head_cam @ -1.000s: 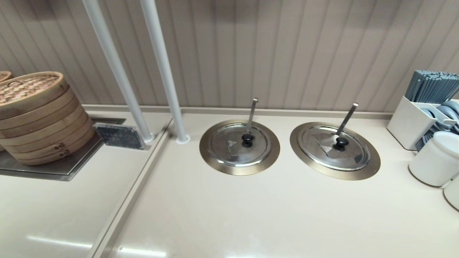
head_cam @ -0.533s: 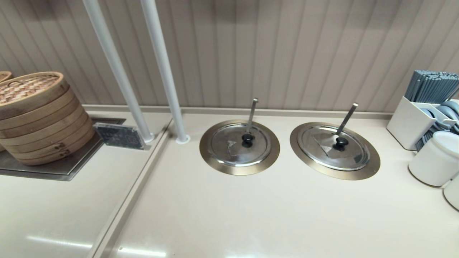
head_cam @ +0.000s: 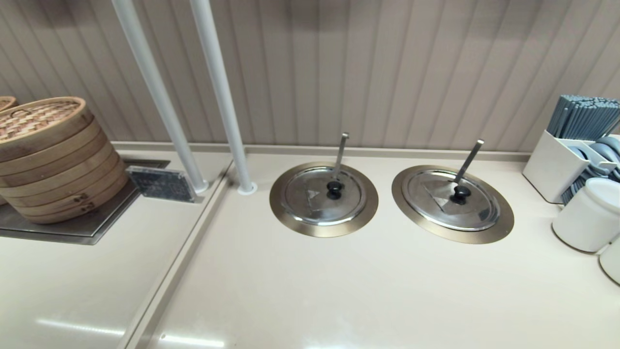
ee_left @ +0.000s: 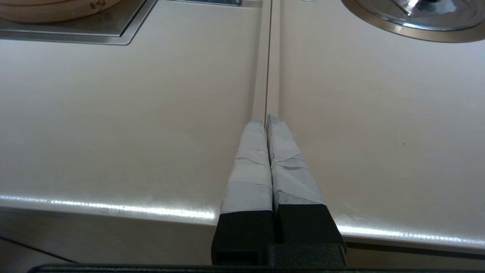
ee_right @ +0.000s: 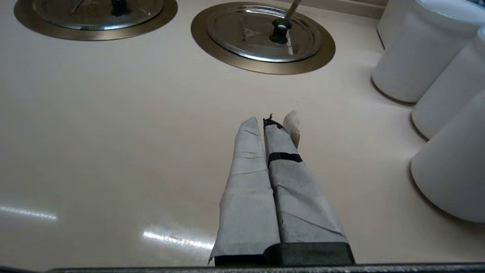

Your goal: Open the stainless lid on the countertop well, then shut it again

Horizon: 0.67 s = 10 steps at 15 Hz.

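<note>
At the far left of the table (head_cam: 339,291) a stack of bamboo steamers (head_cam: 51,155) is seen, then two white poles (head_cam: 218,92). Next comes the twin lid (head_cam: 323,195), seated in its ring. Right of it the lid (head_cam: 450,199) lies flat on the well (head_cam: 503,218), knob (head_cam: 460,193) up and ladle rod (head_cam: 469,160) slanting out. White jars (head_cam: 583,215) are set at the far right. The left tool (ee_left: 266,119) is pressed together over the table seam near the front edge; the right tool (ee_right: 271,123) is likewise pressed together, well short of the lid. Nothing is left to be done: the lid has most likely been opened, then closed.
</note>
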### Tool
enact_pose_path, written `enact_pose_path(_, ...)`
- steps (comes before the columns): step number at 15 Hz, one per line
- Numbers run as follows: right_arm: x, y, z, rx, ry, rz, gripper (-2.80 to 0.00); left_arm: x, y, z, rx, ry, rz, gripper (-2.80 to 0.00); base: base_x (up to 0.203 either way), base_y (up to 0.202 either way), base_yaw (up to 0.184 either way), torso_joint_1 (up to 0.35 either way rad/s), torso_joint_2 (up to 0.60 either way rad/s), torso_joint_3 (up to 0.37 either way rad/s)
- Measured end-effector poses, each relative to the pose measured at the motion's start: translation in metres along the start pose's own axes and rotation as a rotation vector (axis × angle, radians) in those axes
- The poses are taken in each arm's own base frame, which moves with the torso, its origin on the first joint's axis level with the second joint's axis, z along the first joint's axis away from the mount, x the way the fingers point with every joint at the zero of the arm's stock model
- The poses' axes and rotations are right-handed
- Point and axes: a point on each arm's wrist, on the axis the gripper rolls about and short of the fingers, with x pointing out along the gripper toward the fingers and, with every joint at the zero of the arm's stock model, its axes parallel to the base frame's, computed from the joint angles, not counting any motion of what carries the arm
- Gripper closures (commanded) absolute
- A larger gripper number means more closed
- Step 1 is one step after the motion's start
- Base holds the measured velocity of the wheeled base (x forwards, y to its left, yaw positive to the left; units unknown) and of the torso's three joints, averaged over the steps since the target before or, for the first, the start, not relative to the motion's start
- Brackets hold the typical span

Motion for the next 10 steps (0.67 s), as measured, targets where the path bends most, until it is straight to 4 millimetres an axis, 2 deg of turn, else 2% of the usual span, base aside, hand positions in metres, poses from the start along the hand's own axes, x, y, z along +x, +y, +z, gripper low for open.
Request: enact_pose_path(10,0.0013,0.0005,-0.0039,0.066,0.009,-0.002,0.0,0.0,0.0,0.0,0.0,0.0,0.0,0.0,0.0,0.0,0.0,0.0,0.0,0.0)
